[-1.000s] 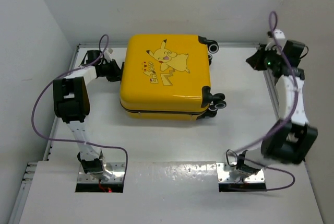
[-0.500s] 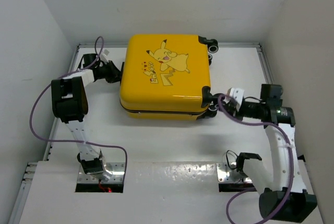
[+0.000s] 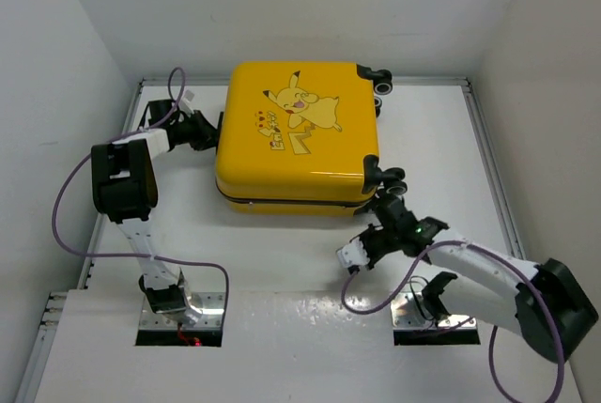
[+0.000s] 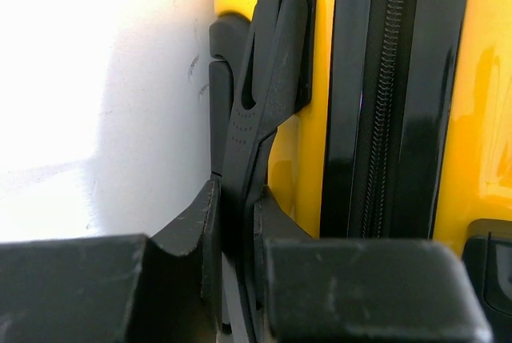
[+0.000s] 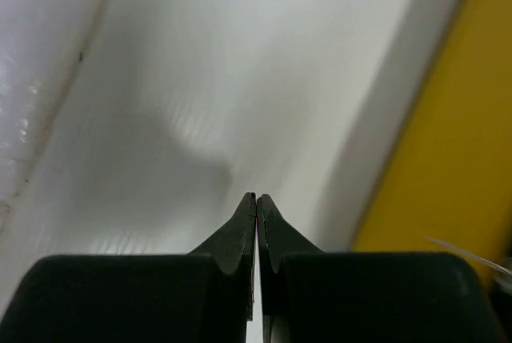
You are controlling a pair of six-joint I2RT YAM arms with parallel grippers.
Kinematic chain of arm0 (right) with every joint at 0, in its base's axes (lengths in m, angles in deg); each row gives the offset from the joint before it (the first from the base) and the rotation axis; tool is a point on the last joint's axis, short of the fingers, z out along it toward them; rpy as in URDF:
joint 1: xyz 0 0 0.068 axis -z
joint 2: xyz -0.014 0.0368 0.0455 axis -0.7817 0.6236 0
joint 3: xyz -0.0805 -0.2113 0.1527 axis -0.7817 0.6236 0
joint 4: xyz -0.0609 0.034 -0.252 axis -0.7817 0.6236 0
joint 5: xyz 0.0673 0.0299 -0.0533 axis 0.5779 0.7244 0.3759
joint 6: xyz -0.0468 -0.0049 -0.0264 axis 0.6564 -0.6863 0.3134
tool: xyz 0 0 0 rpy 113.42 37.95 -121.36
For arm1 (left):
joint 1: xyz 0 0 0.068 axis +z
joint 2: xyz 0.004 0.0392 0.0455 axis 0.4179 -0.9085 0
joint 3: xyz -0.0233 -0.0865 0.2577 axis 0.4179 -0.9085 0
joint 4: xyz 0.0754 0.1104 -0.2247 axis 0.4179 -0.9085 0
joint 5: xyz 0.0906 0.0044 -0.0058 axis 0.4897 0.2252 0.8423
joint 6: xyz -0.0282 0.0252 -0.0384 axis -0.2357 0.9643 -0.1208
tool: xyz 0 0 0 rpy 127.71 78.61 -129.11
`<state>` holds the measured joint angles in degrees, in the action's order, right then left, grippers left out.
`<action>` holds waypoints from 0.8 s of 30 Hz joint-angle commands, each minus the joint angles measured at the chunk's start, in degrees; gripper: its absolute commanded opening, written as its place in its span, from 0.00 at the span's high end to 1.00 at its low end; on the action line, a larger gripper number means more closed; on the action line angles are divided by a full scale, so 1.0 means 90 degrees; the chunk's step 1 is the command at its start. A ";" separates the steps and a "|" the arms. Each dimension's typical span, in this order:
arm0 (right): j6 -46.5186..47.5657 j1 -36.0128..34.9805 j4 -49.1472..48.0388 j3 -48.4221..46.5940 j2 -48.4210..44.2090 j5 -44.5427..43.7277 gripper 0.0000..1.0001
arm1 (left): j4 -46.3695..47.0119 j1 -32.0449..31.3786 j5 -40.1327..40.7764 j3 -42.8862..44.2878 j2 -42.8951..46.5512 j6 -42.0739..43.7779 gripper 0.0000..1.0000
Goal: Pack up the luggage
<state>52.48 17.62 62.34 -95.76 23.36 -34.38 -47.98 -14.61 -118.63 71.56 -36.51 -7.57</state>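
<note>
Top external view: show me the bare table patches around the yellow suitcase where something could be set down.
Free: the table between the near edge of the luggage and the arm bases, left of the right gripper; also the stretch between its wheels and the right rail. Crowded: the luggage's left side, where the left gripper grips the side handle.

Bright overhead glare, soft-focus wrist views

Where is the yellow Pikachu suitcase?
In the top view, the yellow hard-shell suitcase lies flat at the white table's far middle; the left arm's fingers pinch its black handle.
</note>
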 commanded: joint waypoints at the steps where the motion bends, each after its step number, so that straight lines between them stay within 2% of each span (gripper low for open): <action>1: -0.0642 -0.0862 -0.2558 0.0873 0.0399 -0.2288 1.00 | -0.1124 0.0412 0.0655 -0.0425 -0.0198 -0.0171 1.00; 2: -0.0692 -0.0979 -0.3953 0.1011 0.0673 -0.2556 1.00 | -0.1124 0.0412 0.0655 -0.0425 -0.0198 -0.0171 1.00; 5: -0.0780 -0.1108 -0.5398 0.1334 0.1454 -0.3543 1.00 | -0.1124 0.0568 0.0568 -0.0571 -0.0120 -0.0171 1.00; 6: -0.0916 -0.1117 -0.6369 0.1247 0.2162 -0.3922 1.00 | -0.1124 0.0656 0.0568 -0.0658 -0.0120 -0.0171 1.00; 9: -0.1102 -0.0913 -0.7506 0.0858 0.3015 -0.4539 1.00 | -0.1212 0.0831 0.0752 -0.0718 -0.0003 -0.0025 1.00; 11: -0.1161 -0.0708 -0.7803 0.0370 0.3467 -0.4658 1.00 | -0.1465 0.0890 0.1006 -0.0718 0.0144 0.0082 1.00; 12: -0.1161 -0.0697 -0.8162 0.0252 0.3855 -0.4697 1.00 | -0.1534 0.0891 0.1481 -0.0718 0.0318 0.0209 1.00; 16: -0.1220 -0.0434 -0.8468 -0.0452 0.4530 -0.4736 1.00 | -0.1602 0.0950 0.2412 -0.0563 0.0583 0.0395 1.00; 21: -0.1249 -0.0219 -0.8420 -0.1039 0.4797 -0.4531 1.00 | -0.1856 0.0950 0.2755 -0.0143 0.0272 0.0571 1.00; 22: -0.1259 -0.0209 -0.8400 -0.1039 0.4738 -0.4434 1.00 | -0.1944 0.0882 0.2755 0.0013 0.0213 0.0572 0.94; 23: -0.1278 -0.0209 -0.8410 -0.0990 0.4738 -0.4346 1.00 | -0.2060 0.0881 0.2755 0.0014 0.0213 0.0572 0.74; 24: -0.1298 -0.0199 -0.8391 -0.0922 0.4690 -0.4297 1.00 | -0.2062 0.0794 0.2832 0.0014 0.0212 0.0572 0.68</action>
<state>41.18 15.12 -3.14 -101.46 67.80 -72.04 -59.80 -10.22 -105.86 71.63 -31.22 -4.70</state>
